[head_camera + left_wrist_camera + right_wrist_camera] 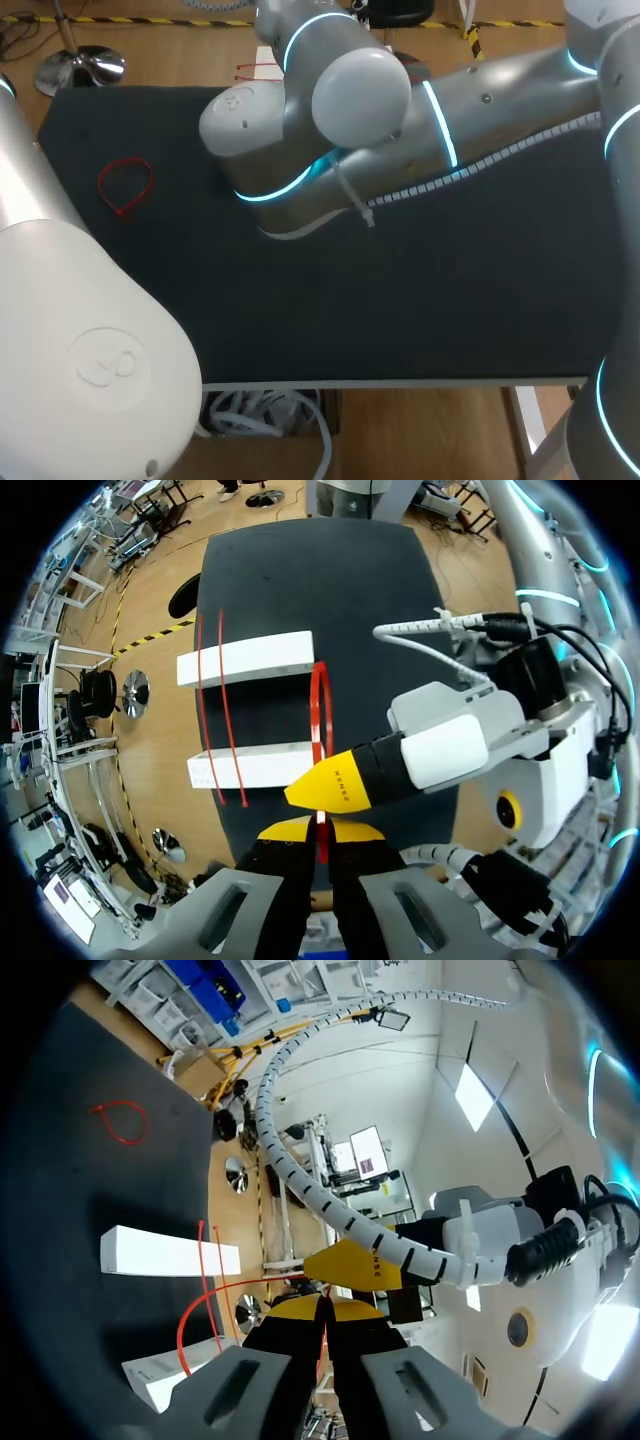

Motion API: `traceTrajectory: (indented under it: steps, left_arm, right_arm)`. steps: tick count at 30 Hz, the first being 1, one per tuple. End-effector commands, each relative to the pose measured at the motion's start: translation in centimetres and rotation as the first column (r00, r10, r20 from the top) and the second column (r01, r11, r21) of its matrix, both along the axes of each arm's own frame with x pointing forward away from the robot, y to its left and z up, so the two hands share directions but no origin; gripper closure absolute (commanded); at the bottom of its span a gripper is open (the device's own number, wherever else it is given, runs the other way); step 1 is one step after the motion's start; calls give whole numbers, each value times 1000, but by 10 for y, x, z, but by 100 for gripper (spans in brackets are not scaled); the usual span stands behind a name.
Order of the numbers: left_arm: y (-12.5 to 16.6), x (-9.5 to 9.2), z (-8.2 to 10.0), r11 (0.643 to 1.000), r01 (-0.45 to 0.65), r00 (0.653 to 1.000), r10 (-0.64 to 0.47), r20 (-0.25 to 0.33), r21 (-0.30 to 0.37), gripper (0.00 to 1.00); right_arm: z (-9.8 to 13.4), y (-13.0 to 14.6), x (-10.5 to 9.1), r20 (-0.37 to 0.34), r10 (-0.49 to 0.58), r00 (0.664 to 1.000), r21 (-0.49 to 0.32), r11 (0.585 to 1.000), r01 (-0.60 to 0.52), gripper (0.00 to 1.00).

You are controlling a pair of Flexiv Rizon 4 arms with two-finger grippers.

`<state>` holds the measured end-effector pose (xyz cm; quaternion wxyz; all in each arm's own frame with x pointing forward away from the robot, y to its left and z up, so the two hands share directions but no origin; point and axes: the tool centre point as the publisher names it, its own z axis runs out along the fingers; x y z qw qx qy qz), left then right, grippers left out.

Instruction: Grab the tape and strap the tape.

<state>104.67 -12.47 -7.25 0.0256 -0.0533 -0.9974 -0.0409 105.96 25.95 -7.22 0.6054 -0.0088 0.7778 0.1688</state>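
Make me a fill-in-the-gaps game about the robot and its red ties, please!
1. The tie pinched in the left gripper is coloured ____.
2. Two straight ties lie across ____ white blocks.
3. The left gripper's fingertips are coloured ____.
Missing words: red; two; yellow.

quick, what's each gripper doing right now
left gripper: jaws shut on the red tie
right gripper: jaws also shut on the red tie
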Motion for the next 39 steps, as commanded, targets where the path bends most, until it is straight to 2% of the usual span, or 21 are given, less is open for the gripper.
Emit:
traceTrajectory:
  steps: [1, 17, 18, 19, 26, 28, 35, 39]
  left_arm:
    - [-1, 1, 2, 1000, -1, 1000, 1, -2, 4, 100]
    - [-1, 1, 2, 1000, -1, 1000, 1, -2, 4, 100]
    - [-1, 1, 2, 1000, -1, 1000, 1, -2, 4, 100]
    - [-1, 1, 2, 1000, -1, 1000, 1, -2, 4, 100]
    - [-1, 1, 2, 1000, -1, 1000, 1, -2, 4, 100]
    - [-1, 1, 2, 1000, -1, 1000, 1, -2, 4, 100]
    - [-1, 1, 2, 1000, -1, 1000, 1, -2, 4, 100]
    - [-1, 1, 2, 1000, -1, 1000, 1, -2, 4, 100]
  right_arm:
    - [2, -1, 0, -2, 4, 1000, -5, 1000, -4, 100]
    - [3, -4, 0, -6, -9, 1000, 4, 1000, 9, 100]
    - [3, -4, 0, -7, -7, 1000, 5, 1000, 7, 82]
    - [3, -4, 0, -8, -6, 1000, 6, 1000, 6, 73]
    - [4, -5, -1, -10, -1, 1000, 5, 1000, 1, 72]
    - [4, -5, -1, -9, 0, 1000, 3, 1000, 0, 78]
    - [4, -9, -5, -7, 2, 1000, -4, 1000, -2, 73]
    - [7, -12, -9, 0, 14, 1000, -7, 1000, -14, 75]
